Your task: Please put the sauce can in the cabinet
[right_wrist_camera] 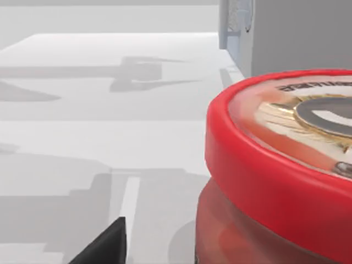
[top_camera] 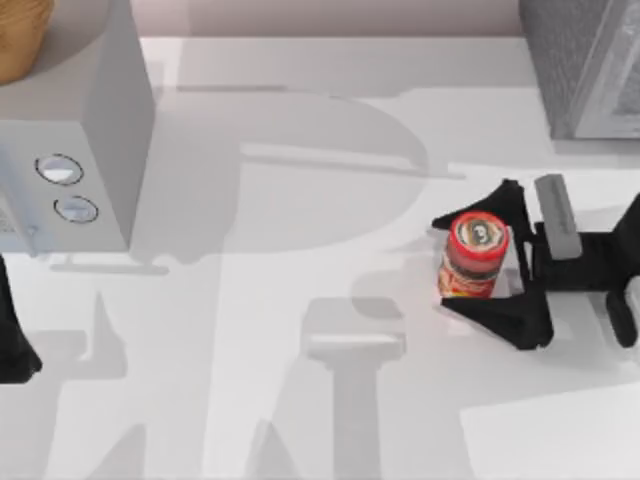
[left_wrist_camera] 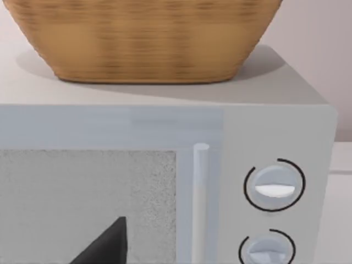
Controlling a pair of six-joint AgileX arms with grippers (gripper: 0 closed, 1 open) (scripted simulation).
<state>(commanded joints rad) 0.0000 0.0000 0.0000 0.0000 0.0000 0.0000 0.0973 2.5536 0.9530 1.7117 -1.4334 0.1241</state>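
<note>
The sauce can (top_camera: 474, 255), red with a dark centre on its lid, stands upright on the table at the right. My right gripper (top_camera: 443, 264) reaches in from the right edge and is open, one black finger on each side of the can, with a gap showing beside it. In the right wrist view the can's red lid (right_wrist_camera: 275, 165) is very close, and one fingertip (right_wrist_camera: 107, 245) stands well clear of it. The cabinet (top_camera: 580, 60), dark grey and speckled, sits at the far right corner, behind the can, and the light-grey box's wall (right_wrist_camera: 297, 33) rises beyond the lid.
A light-grey box with two round knobs (top_camera: 70, 150) stands at the far left, a wicker basket (top_camera: 15, 40) on top of it. My left gripper (top_camera: 15, 345) is parked at the left edge, facing that box (left_wrist_camera: 165, 181). White tabletop (top_camera: 300, 300) lies between.
</note>
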